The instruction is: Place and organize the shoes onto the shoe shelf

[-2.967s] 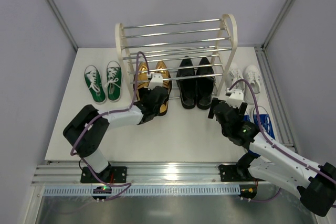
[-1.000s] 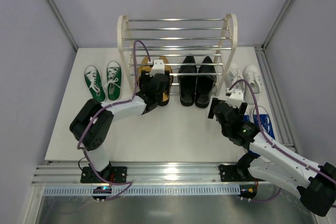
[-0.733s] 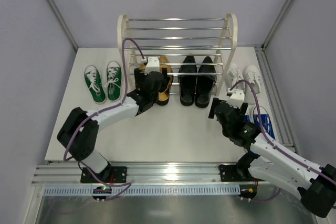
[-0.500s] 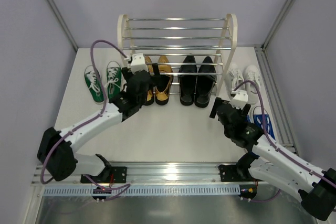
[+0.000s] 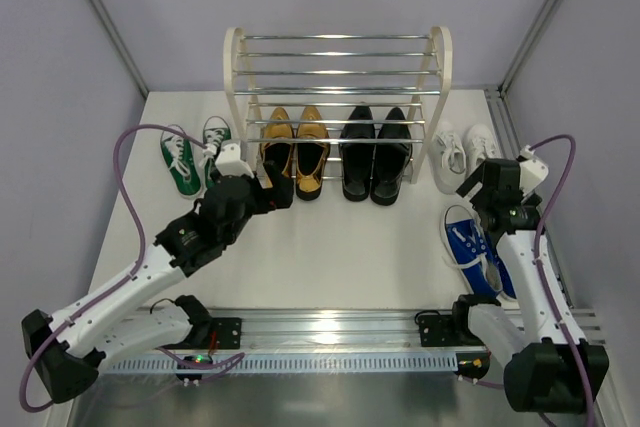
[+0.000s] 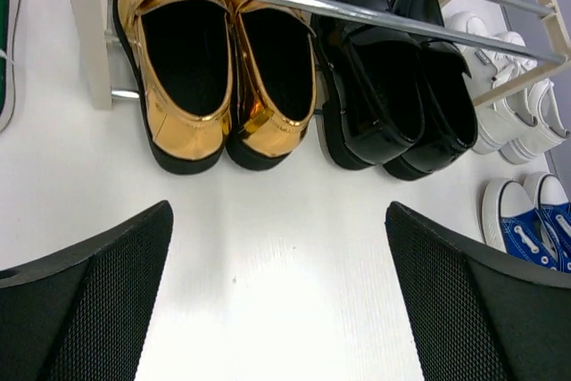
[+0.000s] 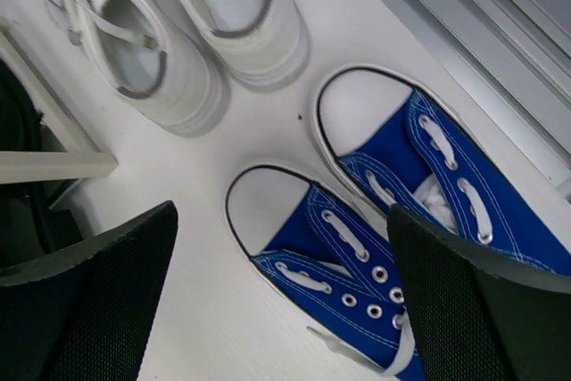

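Observation:
The shoe shelf point(image 5: 337, 55) stands at the back. Gold loafers point(image 5: 294, 150) and black dress shoes point(image 5: 374, 152) sit side by side on its lowest rods, heels toward me. My left gripper point(image 5: 272, 194) hangs open and empty just in front of the gold loafers point(image 6: 219, 69), apart from them; its fingers point(image 6: 89, 310) frame bare table. Green sneakers point(image 5: 190, 157) lie left of the shelf and white sneakers point(image 5: 465, 150) right of it. My right gripper point(image 5: 494, 187) is open above the blue sneakers point(image 7: 357, 247), near their toes, holding nothing.
The black dress shoes point(image 6: 393, 95) are next to the shelf's right side panel point(image 7: 53, 163). The white sneakers point(image 7: 169, 33) lie just beyond the blue pair. A metal rail point(image 7: 482, 24) runs along the table's right edge, close to the blue sneakers.
My left gripper let go of the gold loafers, opened wide and drew back toward the near left. My right arm swung right, over the blue sneakers.

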Controlling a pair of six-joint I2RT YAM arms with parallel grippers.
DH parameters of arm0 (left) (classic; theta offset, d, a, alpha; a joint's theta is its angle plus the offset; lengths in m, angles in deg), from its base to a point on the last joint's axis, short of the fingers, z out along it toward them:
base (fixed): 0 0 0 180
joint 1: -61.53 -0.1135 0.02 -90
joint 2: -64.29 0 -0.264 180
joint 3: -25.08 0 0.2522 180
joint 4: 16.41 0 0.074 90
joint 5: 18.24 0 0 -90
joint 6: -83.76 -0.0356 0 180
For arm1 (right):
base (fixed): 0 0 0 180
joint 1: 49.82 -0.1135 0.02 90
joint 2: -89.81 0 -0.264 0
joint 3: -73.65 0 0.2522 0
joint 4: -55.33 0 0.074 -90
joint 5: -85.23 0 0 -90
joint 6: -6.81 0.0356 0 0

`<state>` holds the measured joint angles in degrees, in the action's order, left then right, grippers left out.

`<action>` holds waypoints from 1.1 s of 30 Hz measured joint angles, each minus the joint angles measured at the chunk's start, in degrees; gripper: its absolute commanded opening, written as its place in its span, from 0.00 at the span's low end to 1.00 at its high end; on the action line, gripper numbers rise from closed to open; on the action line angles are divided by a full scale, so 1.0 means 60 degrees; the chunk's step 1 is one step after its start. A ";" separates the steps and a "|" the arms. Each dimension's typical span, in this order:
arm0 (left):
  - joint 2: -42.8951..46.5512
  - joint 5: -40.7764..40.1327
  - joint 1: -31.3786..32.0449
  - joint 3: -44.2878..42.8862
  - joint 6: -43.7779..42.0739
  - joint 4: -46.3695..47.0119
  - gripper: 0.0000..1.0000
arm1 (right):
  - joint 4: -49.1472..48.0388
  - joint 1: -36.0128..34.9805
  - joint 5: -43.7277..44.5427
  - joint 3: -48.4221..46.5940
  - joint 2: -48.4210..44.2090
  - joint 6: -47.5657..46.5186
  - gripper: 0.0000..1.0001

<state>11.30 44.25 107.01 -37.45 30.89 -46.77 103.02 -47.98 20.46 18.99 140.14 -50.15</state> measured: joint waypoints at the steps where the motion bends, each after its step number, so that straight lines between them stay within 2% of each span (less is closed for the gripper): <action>1: 0.0171 0.0084 0.0000 0.0138 0.0095 -0.0124 1.00 | 0.0004 0.0117 -0.0182 -0.0368 0.0335 -0.0149 1.00; 10: 0.1002 0.0612 0.0004 0.0907 0.0583 -0.0929 1.00 | -0.0619 0.0561 -0.0703 -0.4339 0.4747 -0.1559 1.00; 15: 0.1621 0.0736 0.0004 0.1075 0.0707 -0.1290 1.00 | -0.1027 0.1009 -0.1286 -0.5056 0.7016 -0.2076 0.96; 20: 0.2382 0.0750 0.0004 0.1293 0.0758 -0.1486 1.00 | -0.1100 0.1060 -0.1898 -0.5060 0.8342 -0.2455 0.89; 23: 0.2718 0.0743 0.0004 0.1464 0.0787 -0.1599 1.00 | -0.1224 0.1049 -0.2171 -0.5056 0.8499 -0.2601 0.81; 27: 0.2881 0.0725 0.0004 0.1548 0.0820 -0.1789 1.00 | -0.1359 0.1045 -0.2361 -0.5009 0.8531 -0.2667 0.56; 29: 0.2940 0.0721 0.0004 0.1570 0.0831 -0.1854 1.00 | -0.1508 0.1045 -0.2408 -0.4849 0.8575 -0.2667 0.51; 32: 0.3042 0.0681 0.0004 0.1654 0.0863 -0.1960 1.00 | -0.1865 0.1071 -0.2433 -0.4503 0.8608 -0.2641 0.38; 33: 0.3096 0.0659 0.0004 0.1672 0.0892 -0.2000 1.00 | -0.2025 0.1078 -0.2433 -0.4371 0.8608 -0.2619 0.26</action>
<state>29.88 48.21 107.03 -27.42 36.24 -58.77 90.87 -41.51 5.86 -7.24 191.79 -65.87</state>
